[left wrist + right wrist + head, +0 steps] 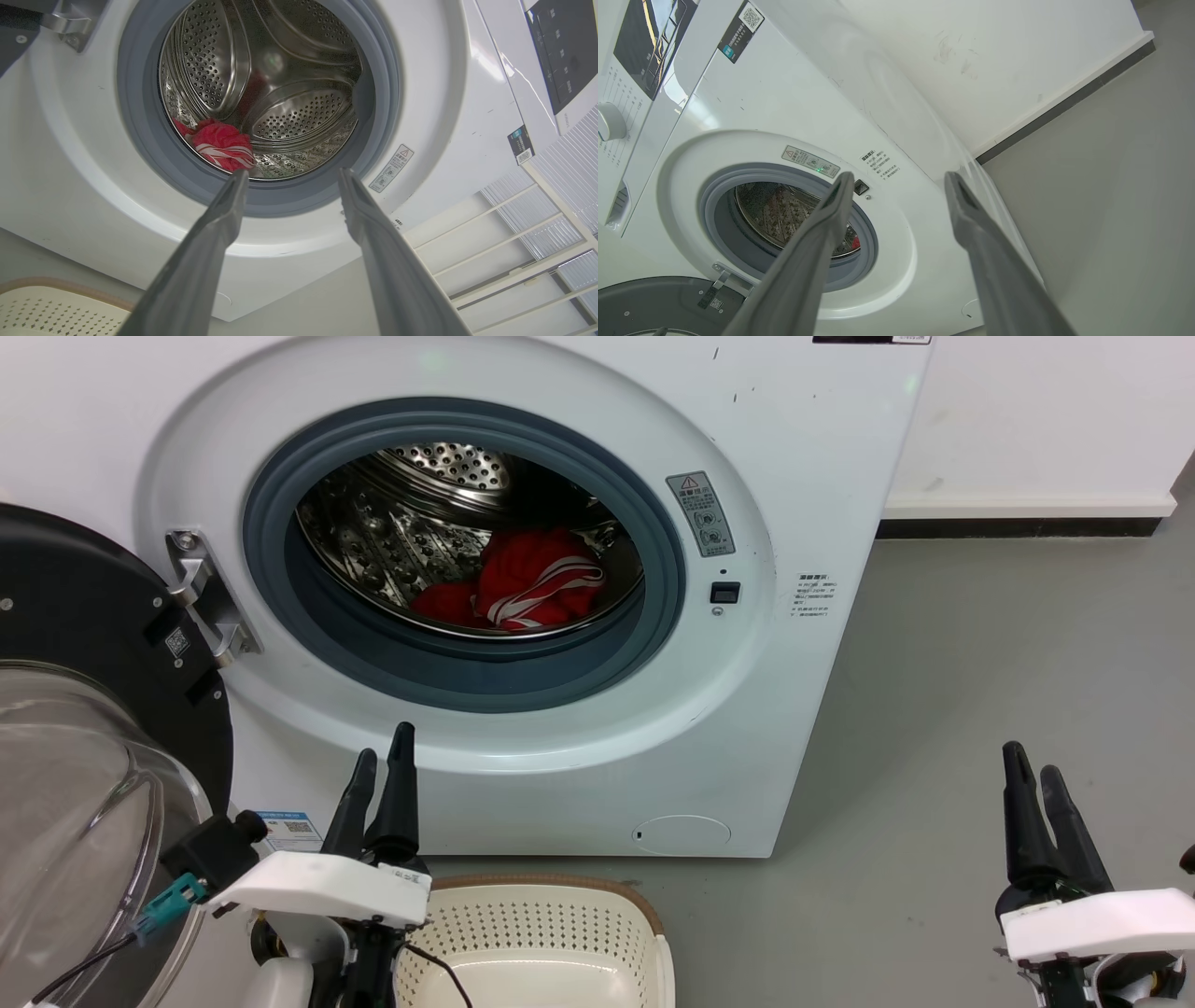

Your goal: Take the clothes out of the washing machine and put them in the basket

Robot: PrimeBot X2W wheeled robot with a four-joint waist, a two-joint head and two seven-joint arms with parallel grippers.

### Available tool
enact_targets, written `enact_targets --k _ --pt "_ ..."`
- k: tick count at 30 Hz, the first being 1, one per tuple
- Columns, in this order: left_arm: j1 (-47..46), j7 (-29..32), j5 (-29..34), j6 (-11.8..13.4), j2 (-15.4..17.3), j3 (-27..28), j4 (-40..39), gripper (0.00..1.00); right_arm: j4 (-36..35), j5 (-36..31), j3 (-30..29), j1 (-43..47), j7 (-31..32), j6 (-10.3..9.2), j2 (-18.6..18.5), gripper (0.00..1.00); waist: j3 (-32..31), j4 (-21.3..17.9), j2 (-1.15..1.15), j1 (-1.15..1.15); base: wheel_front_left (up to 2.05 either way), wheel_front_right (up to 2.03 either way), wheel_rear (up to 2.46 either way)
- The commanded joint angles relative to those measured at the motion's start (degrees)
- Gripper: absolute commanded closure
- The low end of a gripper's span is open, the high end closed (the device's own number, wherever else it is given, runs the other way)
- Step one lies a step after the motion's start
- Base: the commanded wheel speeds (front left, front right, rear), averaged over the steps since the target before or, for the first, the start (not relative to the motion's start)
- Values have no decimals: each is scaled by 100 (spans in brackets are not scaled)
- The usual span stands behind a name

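Clothes: one red piece in washing machine.
Left pincer, right pincer parted, empty; one basket beside left.

The washing machine casing is white, with a grey porthole seal and a silver drum perforated in regular dot rows, beyond the tips of the dark grey left fingers. The clothes ahead of those tips are bright red with white stripes. The basket beside the finger bases is cream with rows of small holes and a brown rim; the door frame opposite is black.
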Motion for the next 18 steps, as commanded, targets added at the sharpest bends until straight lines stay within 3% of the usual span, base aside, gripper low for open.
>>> enact_targets --k 1,18 --pt "-185 -54 213 16 15 -35 -53 0 -100 -218 10 14 -61 2 -18 0 0 -1 0 0 0 0 0" --pt "-273 -336 1554 207 16 -291 88 0 -85 -1682 43 60 -339 1 -18 0 -8 3 0 0 0 0 0"
